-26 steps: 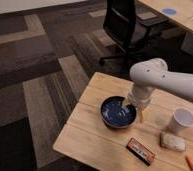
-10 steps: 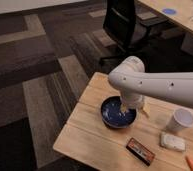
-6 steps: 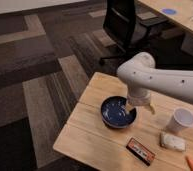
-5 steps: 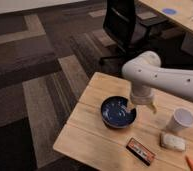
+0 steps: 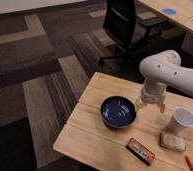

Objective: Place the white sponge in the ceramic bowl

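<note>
**Open hand hangs between bowl and cup; sponge lies apart, well in from the desk's front edge**

Camera view: The robot's hand (image 5: 150, 105) hangs well above the light wooden desk (image 5: 87, 132). Its two yellowish fingertips (image 5: 139, 103) are spread wide, with nothing between them. The glossy dark blue ceramic bowl (image 5: 118, 111) sits just beside the hand, toward the picture's left, its rim close to the nearer fingertip. It looks empty. On the hand's other side, slightly nearer the camera, the white paper cup (image 5: 181, 120) stands upright.

The off-white soft sponge block (image 5: 172, 142) lies in front of the cup, well apart from the hand and well in from the desk's front edge. The flat black-and-orange rectangular item (image 5: 140, 151) lies well in from that edge, nearer the camera than the hand.

Bare wood runs from the bowl out to the desk's left side, and a narrow strip stays free under the hand. Behind the hand, past the far edge, a black office chair (image 5: 124, 25) stands on striped carpet (image 5: 35, 75).
</note>
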### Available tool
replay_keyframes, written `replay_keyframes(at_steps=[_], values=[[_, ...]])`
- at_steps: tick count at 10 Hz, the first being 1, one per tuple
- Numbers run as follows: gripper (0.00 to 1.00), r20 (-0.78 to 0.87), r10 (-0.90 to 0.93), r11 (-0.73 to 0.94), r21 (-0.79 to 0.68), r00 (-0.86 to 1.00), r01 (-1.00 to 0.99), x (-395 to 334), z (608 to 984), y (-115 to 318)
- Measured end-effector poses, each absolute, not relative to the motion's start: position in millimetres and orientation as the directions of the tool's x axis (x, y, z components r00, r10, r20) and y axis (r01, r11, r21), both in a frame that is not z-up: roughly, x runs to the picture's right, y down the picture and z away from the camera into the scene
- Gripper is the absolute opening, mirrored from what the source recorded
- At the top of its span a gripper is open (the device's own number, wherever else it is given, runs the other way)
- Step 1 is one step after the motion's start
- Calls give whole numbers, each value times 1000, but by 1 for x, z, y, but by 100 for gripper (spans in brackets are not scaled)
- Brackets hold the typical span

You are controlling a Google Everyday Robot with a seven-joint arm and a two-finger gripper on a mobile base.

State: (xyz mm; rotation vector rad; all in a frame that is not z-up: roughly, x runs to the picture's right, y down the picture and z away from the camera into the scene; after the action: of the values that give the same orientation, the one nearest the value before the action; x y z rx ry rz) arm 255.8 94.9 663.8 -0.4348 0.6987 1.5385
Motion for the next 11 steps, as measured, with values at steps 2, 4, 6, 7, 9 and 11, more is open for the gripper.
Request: replay_keyframes(at_steps=[2,4,6,7,9,11], values=[[65,-672,740,114,76,33,-991,265,658,125],[65,-659,707,261,-94,257,-961,274,649,149],[65,-625,647,385,-228,438,-894,286,644,158],[65,-580,558,496,-340,594,-799,298,640,164],[65,-525,449,591,-432,723,-681,312,637,170],[65,-515,435,602,-444,739,-664,312,637,170]])
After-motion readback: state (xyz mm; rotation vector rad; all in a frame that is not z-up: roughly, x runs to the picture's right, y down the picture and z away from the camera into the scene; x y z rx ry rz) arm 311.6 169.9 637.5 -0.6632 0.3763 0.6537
